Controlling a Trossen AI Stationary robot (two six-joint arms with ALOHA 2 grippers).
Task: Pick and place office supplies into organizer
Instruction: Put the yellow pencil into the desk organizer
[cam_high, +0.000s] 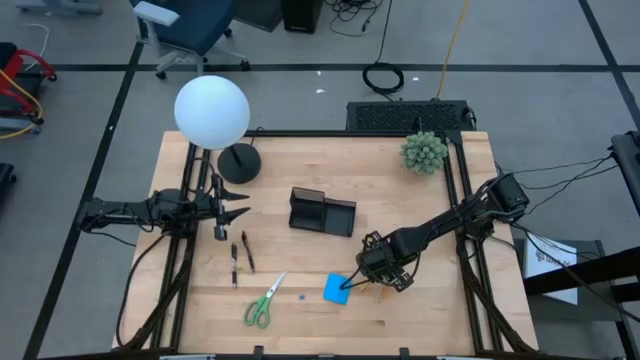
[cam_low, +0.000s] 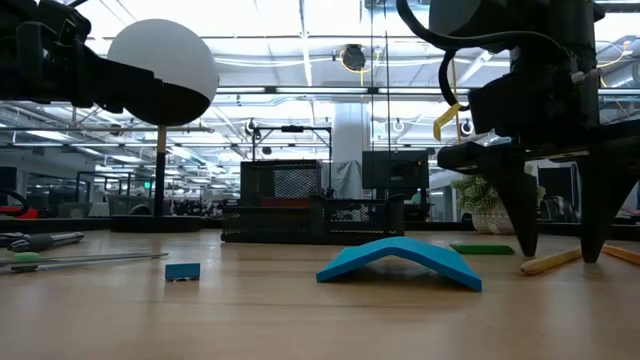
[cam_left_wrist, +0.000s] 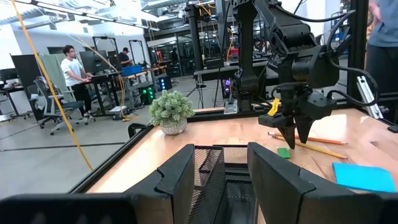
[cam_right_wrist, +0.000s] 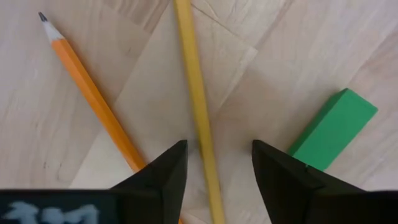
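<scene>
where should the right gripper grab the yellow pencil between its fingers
Grip the yellow pencil on its bare mid-shaft, coming straight down from above. It lies flat on the table, and the open right gripper already straddles it, with the orange pencil and green eraser just outside the fingers.

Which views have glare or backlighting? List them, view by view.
High view: the lamp globe glares flat white. Low view: bright ceiling lights backlight the right gripper into a silhouette. Left wrist view: ceiling lights wash out beyond the left gripper. Right wrist view: even light on the yellow pencil, no glare.
</scene>
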